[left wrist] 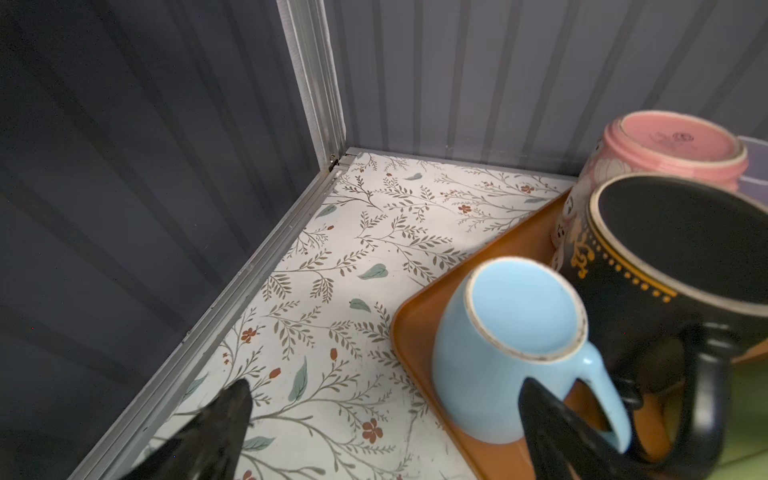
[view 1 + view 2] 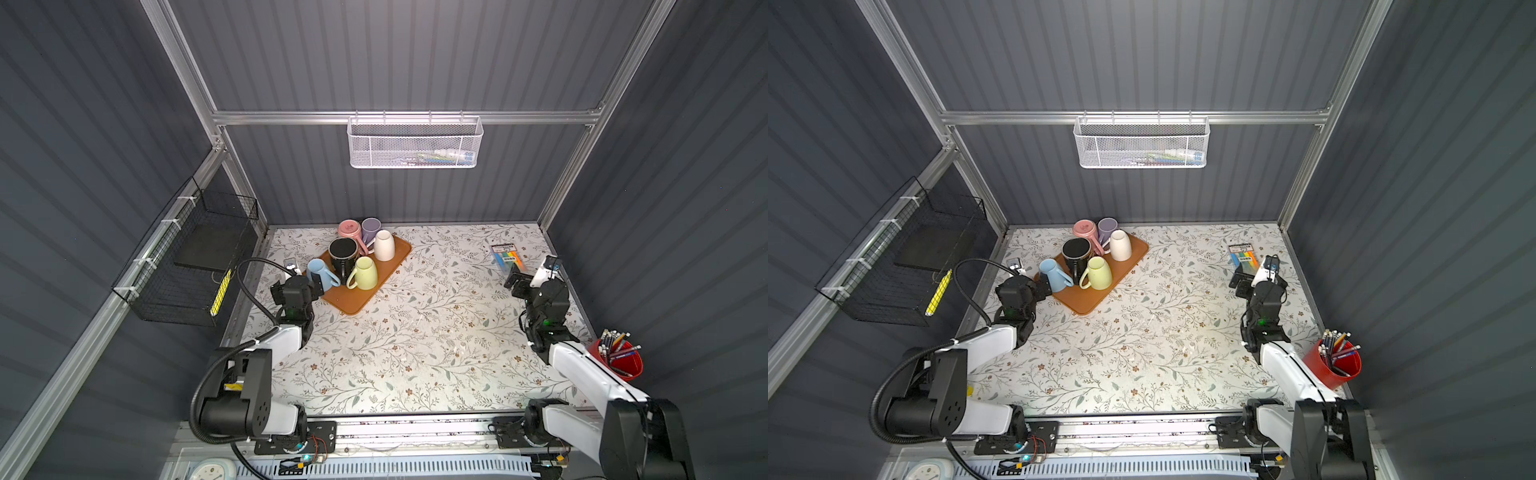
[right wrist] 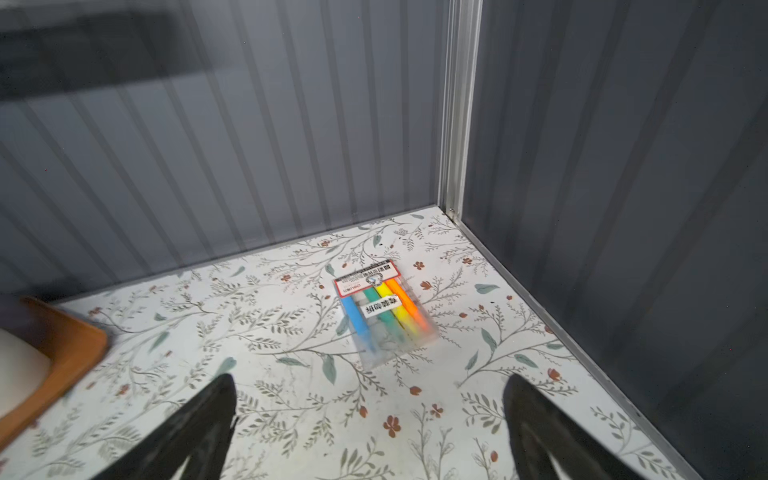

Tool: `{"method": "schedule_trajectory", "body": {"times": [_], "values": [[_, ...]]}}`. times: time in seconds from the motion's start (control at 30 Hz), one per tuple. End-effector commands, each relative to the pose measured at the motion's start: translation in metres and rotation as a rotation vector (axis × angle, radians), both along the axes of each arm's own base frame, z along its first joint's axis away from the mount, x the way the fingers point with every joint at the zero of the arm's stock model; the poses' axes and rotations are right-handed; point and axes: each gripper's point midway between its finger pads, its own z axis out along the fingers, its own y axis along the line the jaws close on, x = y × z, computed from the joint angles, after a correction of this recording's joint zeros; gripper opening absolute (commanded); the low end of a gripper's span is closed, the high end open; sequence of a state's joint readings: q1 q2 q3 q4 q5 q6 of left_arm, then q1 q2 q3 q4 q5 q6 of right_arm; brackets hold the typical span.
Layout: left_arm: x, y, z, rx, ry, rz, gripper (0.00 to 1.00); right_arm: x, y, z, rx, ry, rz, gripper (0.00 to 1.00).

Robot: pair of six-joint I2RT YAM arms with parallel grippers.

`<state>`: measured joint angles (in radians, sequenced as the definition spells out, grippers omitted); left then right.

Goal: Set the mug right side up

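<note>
You have six mugs crowded on one orange-brown tray at the back left of the floral-patterned bench: a light blue ceramic mug, a black mug with gold dots, a pale yellow-green mug, a white mug, a pink mug and a lilac mug. The light blue ceramic mug stands bottom up at the tray's near left corner. Your left end effector is spread wide and grasps nothing; one finger sits just beside that mug's handle, and you cannot tell whether it touches. Your right end effector is likewise released over bare bench, near one clear pack of four highlighters. One red cup of pencils stands at the right edge. The lilac mug is largely hidden behind its neighbours. The contents of the white mesh wall basket are hard to make out.
</note>
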<state>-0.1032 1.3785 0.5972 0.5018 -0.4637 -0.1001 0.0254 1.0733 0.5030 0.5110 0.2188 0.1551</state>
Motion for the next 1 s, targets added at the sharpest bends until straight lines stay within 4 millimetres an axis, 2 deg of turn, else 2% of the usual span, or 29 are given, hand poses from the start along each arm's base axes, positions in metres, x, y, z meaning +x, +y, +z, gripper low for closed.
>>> {"method": "schedule_trajectory", "body": {"times": [0.0,0.1,0.23,0.4,0.57,0.7,0.87,0.97], "values": [[-0.007,0.005,0.012,-0.072,0.084,0.062,1.00,-0.002,0.025,-0.021,0.117,0.178,0.113,0.99],[-0.006,-0.012,0.027,-0.156,0.115,-0.005,1.00,0.006,0.055,-0.010,0.205,0.230,0.259,0.98],[-0.015,-0.039,0.057,-0.236,0.066,-0.072,1.00,0.027,0.094,-0.011,0.268,0.345,0.402,0.94],[-0.035,-0.062,0.080,-0.275,0.114,-0.109,1.00,0.060,0.148,-0.016,0.345,0.451,0.547,0.89],[-0.059,-0.068,0.074,-0.306,0.164,-0.122,1.00,0.095,0.194,-0.025,0.471,0.516,0.641,0.82],[-0.074,-0.068,0.064,-0.338,0.179,-0.127,1.00,0.123,0.228,-0.041,0.538,0.570,0.674,0.79],[-0.084,-0.070,0.059,-0.371,0.190,-0.137,1.00,0.151,0.257,-0.064,0.636,0.624,0.657,0.74],[-0.089,-0.073,0.057,-0.391,0.195,-0.150,1.00,0.165,0.269,-0.084,0.695,0.660,0.610,0.72]]}}
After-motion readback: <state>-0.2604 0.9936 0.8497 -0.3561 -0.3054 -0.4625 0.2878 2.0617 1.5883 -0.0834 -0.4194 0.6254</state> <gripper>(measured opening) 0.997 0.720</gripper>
